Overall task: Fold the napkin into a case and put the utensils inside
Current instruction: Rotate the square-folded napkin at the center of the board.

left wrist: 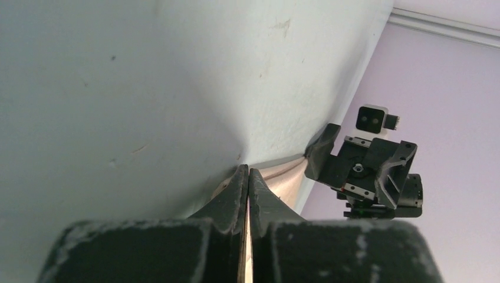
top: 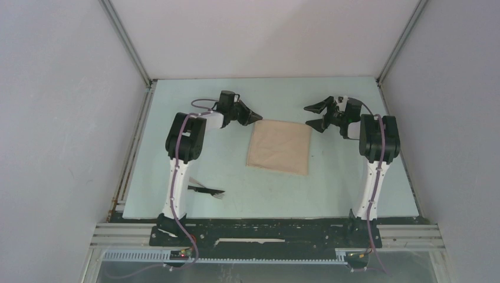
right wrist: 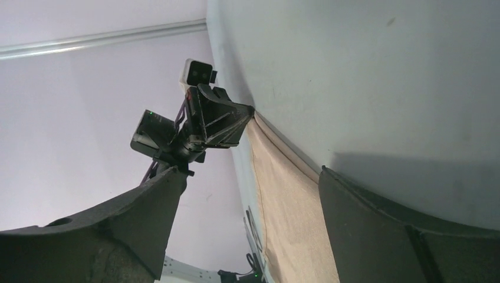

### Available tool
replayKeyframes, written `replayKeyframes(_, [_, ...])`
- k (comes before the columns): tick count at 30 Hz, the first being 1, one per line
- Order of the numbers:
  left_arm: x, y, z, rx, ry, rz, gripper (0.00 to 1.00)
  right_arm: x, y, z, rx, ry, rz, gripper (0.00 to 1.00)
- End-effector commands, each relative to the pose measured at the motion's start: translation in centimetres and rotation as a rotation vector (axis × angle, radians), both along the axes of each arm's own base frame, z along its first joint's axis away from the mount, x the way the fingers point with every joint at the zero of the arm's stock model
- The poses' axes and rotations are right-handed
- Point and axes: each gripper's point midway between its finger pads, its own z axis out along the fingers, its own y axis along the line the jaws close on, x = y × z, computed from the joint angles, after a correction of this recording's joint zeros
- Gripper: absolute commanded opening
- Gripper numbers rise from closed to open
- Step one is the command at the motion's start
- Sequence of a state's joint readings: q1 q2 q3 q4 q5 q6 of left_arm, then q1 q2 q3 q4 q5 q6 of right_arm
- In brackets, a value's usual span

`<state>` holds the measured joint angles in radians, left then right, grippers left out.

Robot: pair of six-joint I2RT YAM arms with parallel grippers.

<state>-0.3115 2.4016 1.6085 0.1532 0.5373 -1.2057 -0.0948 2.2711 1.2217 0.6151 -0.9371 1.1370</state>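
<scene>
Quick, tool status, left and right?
Left tool: closed, pinching the far left corner of the napkin.
Right tool: open, holding nothing, beside the napkin's far right corner.

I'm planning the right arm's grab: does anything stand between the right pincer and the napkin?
Nothing visible does. The open right pincer is at the far right corner of the napkin, with one finger already over it.

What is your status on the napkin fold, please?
Left claw shut on napkin corner. Right claw open beside opposite corner. Napkin folded flat, utensils outside, near left arm. Nothing blocking.
</scene>
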Motion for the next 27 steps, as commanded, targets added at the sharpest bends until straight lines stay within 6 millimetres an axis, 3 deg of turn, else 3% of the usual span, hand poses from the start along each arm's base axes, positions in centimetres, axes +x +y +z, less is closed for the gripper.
replayKeyframes(1, [1.1, 0.5, 1.0, 0.072, -0.049, -0.041, 0.08, -0.3, -4.6, 0.8, -0.006, 0.031, -0.072, 0.95])
replayKeyframes(4, [0.7, 0.6, 5.3, 0.102, -0.114, -0.097, 0.27, -2.2, -7.8, 2.8, -0.188, 0.053, -0.080, 0.98])
replayKeyframes(6, [0.1, 1.0, 10.6, 0.117, -0.203, -0.110, 0.42, -4.9, -8.7, 3.3, -0.349, 0.112, -0.071, 1.00])
replayKeyframes(9, [-2.4, 2.3, 15.9, 0.160, -0.262, -0.107, 0.58, -9.7, -6.8, 3.9, -0.466, 0.148, -0.033, 1.00])
replayKeyframes(13, [-8.2, 4.0, 19.3, 0.184, -0.315, -0.139, 0.64, -16.8, -3.3, 2.4, -0.540, 0.213, 0.053, 0.98])
replayKeyframes(17, [-14.9, 5.4, 18.4, 0.234, -0.338, -0.263, 0.68, -22.7, -1.2, 1.0, -0.570, 0.258, 0.110, 0.95])
replayKeyframes(19, [-17.9, 5.9, 16.8, 0.261, -0.324, -0.329, 0.81, -25.1, -0.7, 0.1, -0.563, 0.292, 0.129, 0.92])
replayKeyframes(22, [-21.3, 7.6, 12.1, 0.396, -0.255, -0.368, 0.81, -27.1, -0.2, -0.4, -0.569, 0.307, 0.151, 0.88])
replayKeyframes(27, [-23.7, 8.5, 6.5, 0.621, -0.161, -0.441, 0.75, -27.8, 0.3, 0.4, -0.597, 0.266, 0.166, 0.88])
